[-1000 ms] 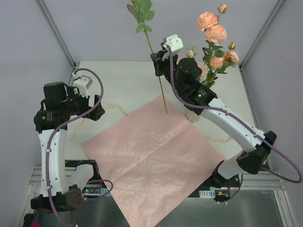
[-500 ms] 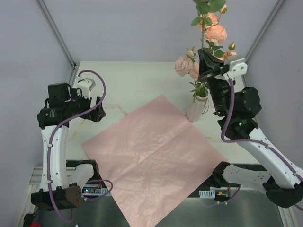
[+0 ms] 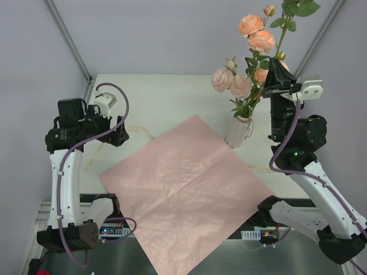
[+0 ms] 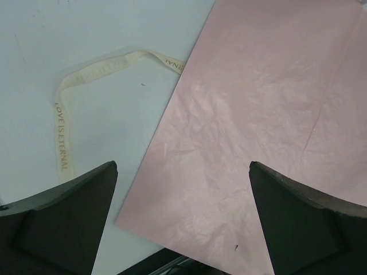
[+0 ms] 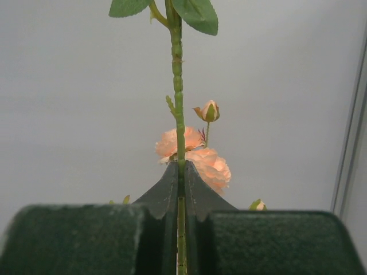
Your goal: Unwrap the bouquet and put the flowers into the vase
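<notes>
The bouquet is apart: its pink paper [image 3: 183, 183] lies spread flat on the table, and its cream ribbon [image 4: 62, 123] lies loose beside it. The off-white vase [image 3: 237, 133] stands upright at the paper's far right edge. Several peach-pink flowers [image 3: 259, 40] stand in it. My right gripper [image 3: 275, 63] is just right of the vase and above its rim, shut on one long green stem [image 5: 178, 86]. The stem's leaves [image 3: 301, 7] reach the top of the view. My left gripper [image 4: 183, 172] hangs open over the paper's left edge with nothing between its fingers [image 4: 74, 217].
The white table [image 3: 155, 97] ends at grey walls behind and on both sides. In the right wrist view, roses [image 5: 200, 157] and a bud [image 5: 208, 111] show beyond the held stem. A metal rail [image 3: 298, 220] runs along the near edge.
My right arm has swung from left of the vase to its right, carrying the stem upright with it. The left arm has hardly moved.
</notes>
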Motion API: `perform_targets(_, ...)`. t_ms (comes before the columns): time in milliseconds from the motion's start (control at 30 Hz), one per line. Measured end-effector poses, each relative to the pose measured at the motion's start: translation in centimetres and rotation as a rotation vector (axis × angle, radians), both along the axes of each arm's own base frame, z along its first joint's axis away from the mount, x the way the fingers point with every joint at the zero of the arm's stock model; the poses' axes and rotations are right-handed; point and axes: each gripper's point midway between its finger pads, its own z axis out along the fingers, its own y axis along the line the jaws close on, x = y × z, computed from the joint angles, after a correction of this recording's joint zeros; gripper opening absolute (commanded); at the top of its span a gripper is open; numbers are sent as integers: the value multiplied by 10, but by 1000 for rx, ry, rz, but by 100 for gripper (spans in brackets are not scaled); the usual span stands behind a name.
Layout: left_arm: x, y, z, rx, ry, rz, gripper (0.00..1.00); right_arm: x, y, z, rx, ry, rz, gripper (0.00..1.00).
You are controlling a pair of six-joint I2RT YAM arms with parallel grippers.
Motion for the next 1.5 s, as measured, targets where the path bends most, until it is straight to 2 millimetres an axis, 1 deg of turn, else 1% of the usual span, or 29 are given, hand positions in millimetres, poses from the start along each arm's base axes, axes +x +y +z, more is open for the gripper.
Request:
perform_targets(100, 2, 0, 0, 0, 0, -2, 99, 9, -7, -1, 6, -7, -35, 1)
perform_targets(333, 6, 1, 3, 3, -2, -5, 99, 28, -19, -14, 30, -5, -82, 1)
perform_targets(600, 11, 2, 7, 6, -6, -5, 99, 41, -34, -27, 97, -15, -108, 1)
perform_targets(833, 12, 2, 7, 6, -6, -7, 99, 50, -34, -41, 120, -27, -115, 1)
perform_targets(1033, 8, -1, 12, 5, -30, -25, 99, 56, -31, -54, 114, -23, -118, 1)
perform_targets(1233, 5, -3, 15, 2, -42, -36, 99, 62, -28, -77, 100, 15, -116, 1)
perform_targets(1300, 5, -3, 15, 2, -43, -35, 99, 63, -27, -84, 97, 48, -108, 4)
perform_targets(1333, 5, -3, 15, 3, -43, -35, 99, 63, -27, -87, 96, 62, -104, 13)
perform_targets(1367, 5, -2, 15, 3, -43, -35, 99, 60, -27, -88, 97, 75, -98, 19)
perform_targets(1500, 6, -2, 16, 4, -47, -35, 99, 42, -29, -87, 110, 102, -64, 37)
